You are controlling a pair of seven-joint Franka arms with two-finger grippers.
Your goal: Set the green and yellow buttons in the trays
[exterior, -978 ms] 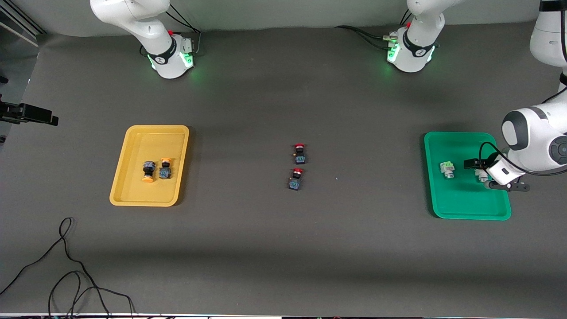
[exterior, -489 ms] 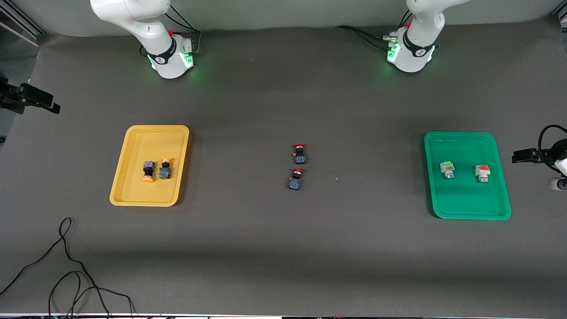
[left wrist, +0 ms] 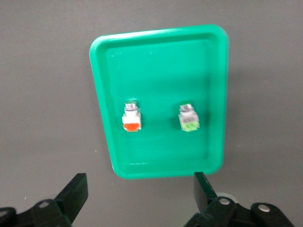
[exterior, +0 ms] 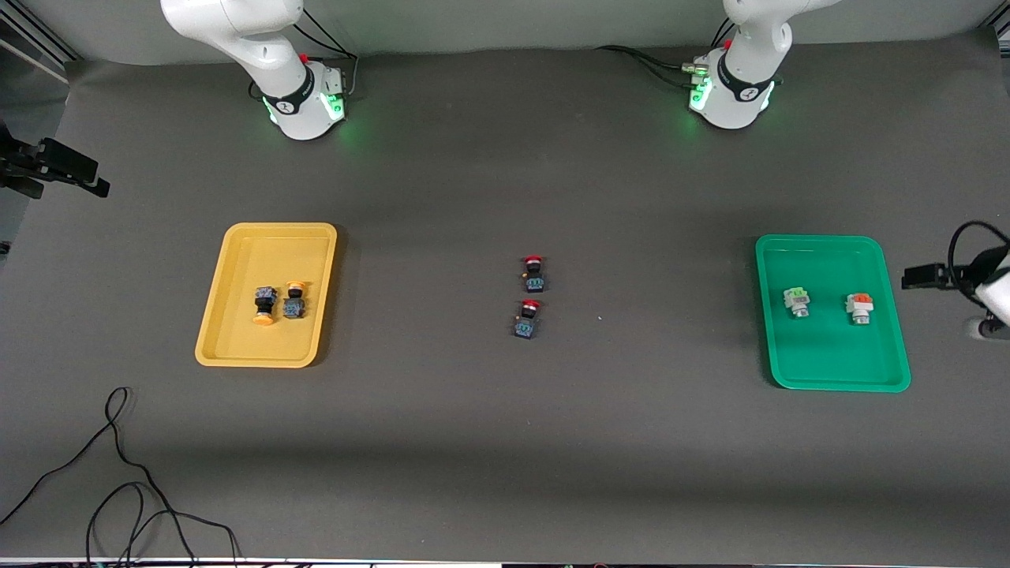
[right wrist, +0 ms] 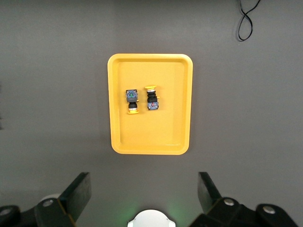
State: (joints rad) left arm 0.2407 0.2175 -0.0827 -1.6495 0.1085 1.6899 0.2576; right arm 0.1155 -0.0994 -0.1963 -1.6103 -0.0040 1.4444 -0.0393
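The yellow tray (exterior: 268, 252) holds two yellow-capped buttons (exterior: 264, 304) (exterior: 294, 300) side by side; the right wrist view shows the tray (right wrist: 150, 142) and both buttons (right wrist: 132, 101) (right wrist: 152, 99). The green tray (exterior: 828, 355) holds a white button with a light-green top (exterior: 797, 300) and one with an orange-red top (exterior: 859, 308); the left wrist view shows the tray (left wrist: 158, 33) and both buttons (left wrist: 188, 117) (left wrist: 131, 116). My left gripper (exterior: 951, 304) (left wrist: 139, 194) is open and empty, raised just past the green tray's end. My right gripper (exterior: 59, 170) (right wrist: 144, 191) is open and empty, high up past the yellow tray.
Two red-capped switches (exterior: 534, 273) (exterior: 527, 319) lie at the table's middle, one nearer the front camera. A loose black cable (exterior: 118, 473) lies nearer the front camera than the yellow tray. The arm bases (exterior: 304, 102) (exterior: 734, 95) stand along the table's back edge.
My left gripper has pulled back from over the green tray toward the left arm's end of the table, leaving the orange-red-topped button in the tray. My right gripper has shifted slightly.
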